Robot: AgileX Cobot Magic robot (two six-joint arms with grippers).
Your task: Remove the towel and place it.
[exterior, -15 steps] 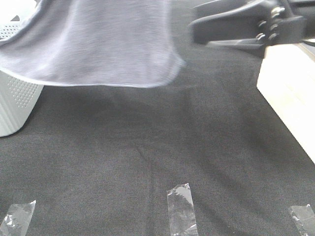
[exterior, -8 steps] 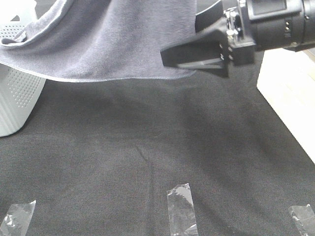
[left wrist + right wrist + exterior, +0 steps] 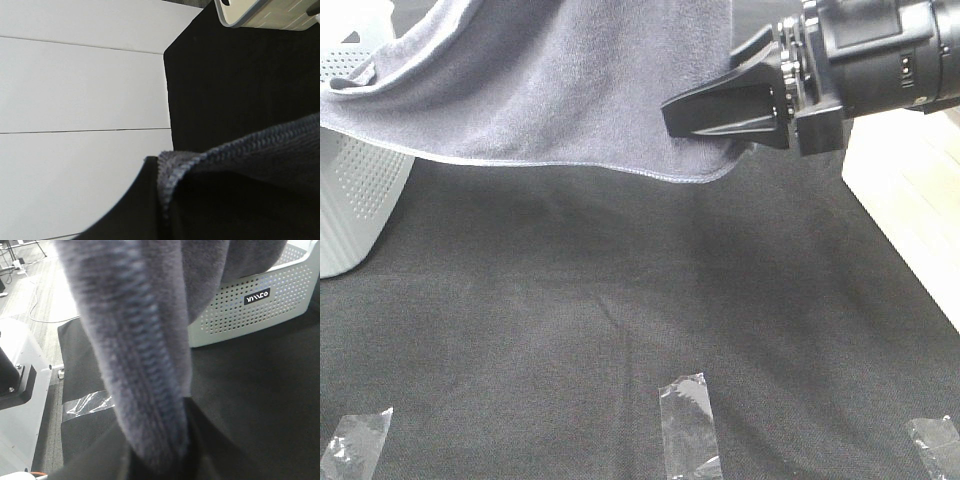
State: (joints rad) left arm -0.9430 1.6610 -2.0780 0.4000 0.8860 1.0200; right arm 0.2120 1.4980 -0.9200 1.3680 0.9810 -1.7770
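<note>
One white perforated basket [image 3: 350,200] stands at the left of the black table cloth [image 3: 620,300]; its inside is hidden. From above its rim the towel [image 3: 570,80] stretches rightward. Its long axis runs left to right, it hangs clear of the cloth, and its lighter hem is lowermost. The left hand [image 3: 167,215], seen only by its wrist camera, is pressed together on the towel's hem. At the towel's right end the right hand [image 3: 685,112] pinches the bunched edge. Three tape strips [image 3: 688,420] lie along the near side.
</note>
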